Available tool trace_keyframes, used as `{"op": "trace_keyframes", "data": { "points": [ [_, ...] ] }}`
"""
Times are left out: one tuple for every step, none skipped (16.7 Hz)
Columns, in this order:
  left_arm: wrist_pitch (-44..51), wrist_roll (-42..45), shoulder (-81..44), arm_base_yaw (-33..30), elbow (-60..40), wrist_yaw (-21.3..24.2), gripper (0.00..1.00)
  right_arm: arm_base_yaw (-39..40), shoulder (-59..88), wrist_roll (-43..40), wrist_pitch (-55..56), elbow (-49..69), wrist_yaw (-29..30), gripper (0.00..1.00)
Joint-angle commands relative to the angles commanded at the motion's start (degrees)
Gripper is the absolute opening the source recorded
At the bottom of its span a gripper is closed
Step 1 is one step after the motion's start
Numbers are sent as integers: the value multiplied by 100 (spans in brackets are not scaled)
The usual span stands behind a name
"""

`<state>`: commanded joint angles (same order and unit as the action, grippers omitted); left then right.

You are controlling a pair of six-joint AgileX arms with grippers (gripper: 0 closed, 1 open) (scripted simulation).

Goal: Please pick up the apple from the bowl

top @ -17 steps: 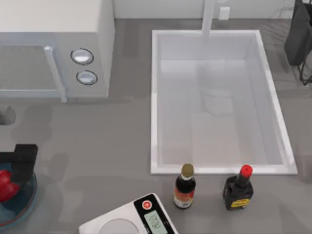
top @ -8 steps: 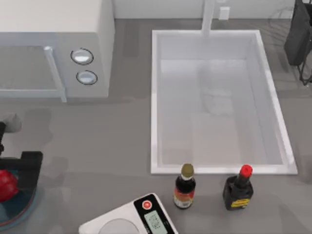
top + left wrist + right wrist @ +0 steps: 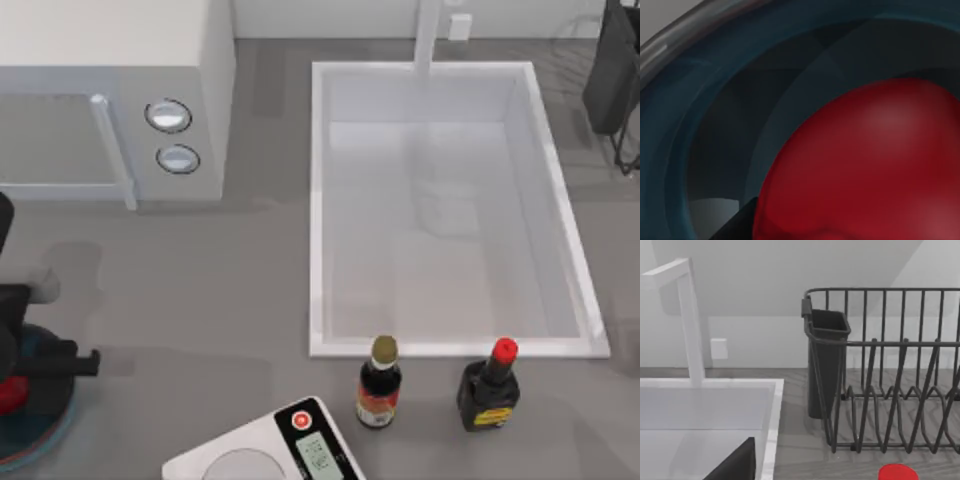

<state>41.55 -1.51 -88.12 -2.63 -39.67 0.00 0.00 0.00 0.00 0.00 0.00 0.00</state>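
The left hand [image 3: 15,350] of the AgileX pair hangs over the shallow round bowl of translucent blue glass [image 3: 45,430] at the near left corner of the grey desk [image 3: 200,300]. The small glossy bright red apple [image 3: 10,393] lies inside that bowl, mostly covered from above by the dark hand. In the left wrist view the apple [image 3: 870,165] sits very close to the camera, with the bowl's blue wall [image 3: 715,115] curving around it. Whether the left hand's fingers are apart or pressed on the fruit cannot be told.

Right of the bowl at the near edge stands a white scale [image 3: 265,445], then a dark bottle with a brown cap [image 3: 380,383] and a dark bottle with a red cap [image 3: 490,385]. Behind the bottles lies a white rectangular sink [image 3: 450,210]; a white microwave [image 3: 110,100] stands at the far left. The right wrist view looks at a black wire dish rack [image 3: 885,375] beside the sink.
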Motion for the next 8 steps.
{"op": "trace_keyframes", "data": {
  "points": [
    [0, 0, 0, 0, 0, 0, 100, 0, 0, 0, 0, 0, 0, 100],
    [0, 0, 0, 0, 0, 0, 100, 0, 0, 0, 0, 0, 0, 100],
    [0, 0, 0, 0, 0, 0, 92, 0, 0, 0, 0, 0, 0, 100],
    [0, 0, 0, 0, 0, 0, 85, 0, 0, 0, 0, 0, 0, 100],
    [0, 0, 0, 0, 0, 0, 77, 0, 0, 0, 0, 0, 0, 100],
    [0, 0, 0, 0, 0, 0, 70, 0, 0, 0, 0, 0, 0, 100],
    [0, 0, 0, 0, 0, 0, 62, 0, 0, 0, 0, 0, 0, 100],
    [0, 0, 0, 0, 0, 0, 55, 0, 0, 0, 0, 0, 0, 100]
  ]
}}
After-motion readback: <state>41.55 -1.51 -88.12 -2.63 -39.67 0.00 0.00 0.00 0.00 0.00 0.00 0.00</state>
